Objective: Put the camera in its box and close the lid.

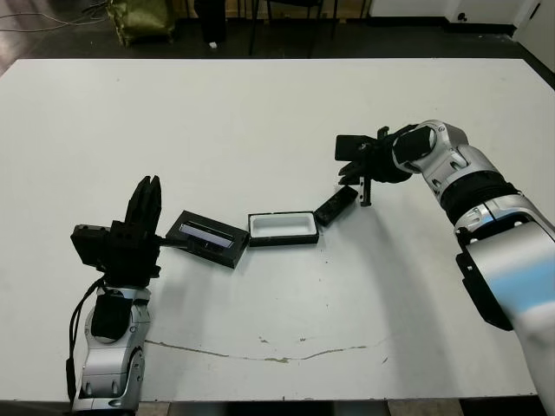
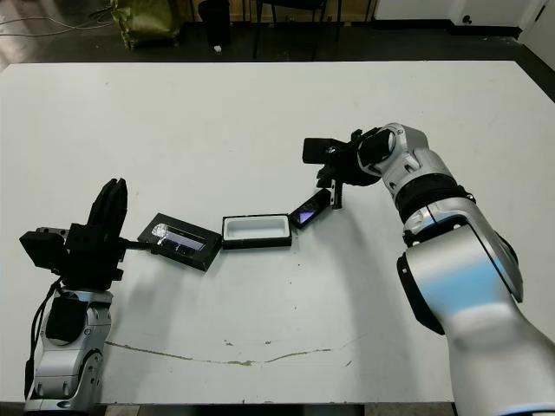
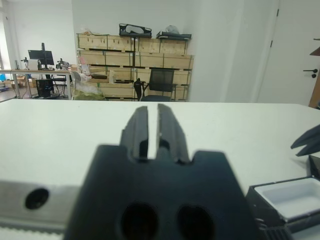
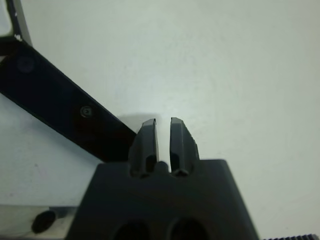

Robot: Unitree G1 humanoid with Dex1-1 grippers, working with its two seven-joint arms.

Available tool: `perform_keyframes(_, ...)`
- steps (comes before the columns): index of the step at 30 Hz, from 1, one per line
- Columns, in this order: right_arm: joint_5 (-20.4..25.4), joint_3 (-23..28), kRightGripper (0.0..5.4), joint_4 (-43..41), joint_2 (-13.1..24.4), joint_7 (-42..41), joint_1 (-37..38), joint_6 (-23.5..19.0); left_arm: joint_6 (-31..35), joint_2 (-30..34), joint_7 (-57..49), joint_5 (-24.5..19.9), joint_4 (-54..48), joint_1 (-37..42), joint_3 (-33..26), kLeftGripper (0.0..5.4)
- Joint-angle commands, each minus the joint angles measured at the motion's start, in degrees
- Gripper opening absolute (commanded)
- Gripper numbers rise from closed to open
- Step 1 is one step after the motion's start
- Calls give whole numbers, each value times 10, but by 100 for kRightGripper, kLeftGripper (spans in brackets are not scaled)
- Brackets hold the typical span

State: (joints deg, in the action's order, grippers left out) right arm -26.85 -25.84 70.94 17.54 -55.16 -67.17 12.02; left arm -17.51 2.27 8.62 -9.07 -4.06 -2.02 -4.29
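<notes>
Just at seven o'clock from your right gripper [image 1: 365,186], the camera [image 1: 335,208], a slim glossy black bar, lies diagonally, its lower end touching the box [image 1: 283,228]. The gripper's fingers are nearly closed, holding nothing. The box is shallow, white-lined, empty. The windowed lid [image 1: 207,237] lies beside your left gripper [image 1: 146,206], also nearly closed, empty.

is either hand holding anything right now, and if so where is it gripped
Nothing is held. The right hand hangs shut just beside the camera, and the left hand is shut and empty near the lid.
</notes>
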Motion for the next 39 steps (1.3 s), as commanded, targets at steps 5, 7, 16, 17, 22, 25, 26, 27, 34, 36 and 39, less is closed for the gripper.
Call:
perform_keyframes(5,-2,-1,0,3,-2,2,14,-11,6,0,-2,3,6,-8,0,2)
perform_keyframes(7,-2,-1,0,2,-3,-1,13,-11,5,0,-2,3,7,-8,0,2)
perform_keyframes(16,-5,-6,0,0,10,-18,10,-4,9,2,-1,2,4,-9,-1,2)
perform_keyframes(17,-3,-4,0,-1,13,-18,12,-3,10,2,-2,2,3,-9,-1,2)
perform_keyframes(22,2,-1,0,-10,27,-22,26,23,7,1,0,-1,6,-8,-1,2)
perform_keyframes(25,4,-1,0,-16,33,-31,34,31,12,0,-5,3,2,-9,-1,2)
perform_keyframes(26,4,-1,0,-18,35,-34,37,35,11,1,-5,4,2,-9,-1,2)
perform_keyframes(27,5,-2,0,-21,38,-36,40,39,10,1,-5,4,2,-9,-1,2)
perform_keyframes(34,5,-8,0,-44,55,-41,64,50,10,0,-4,3,3,-8,0,2)
perform_keyframes(36,4,-10,0,-51,60,-41,70,60,6,1,-3,5,6,-8,0,2)
perform_keyframes(39,3,-14,0,-57,64,-39,78,69,4,1,-2,4,9,-7,-1,2)
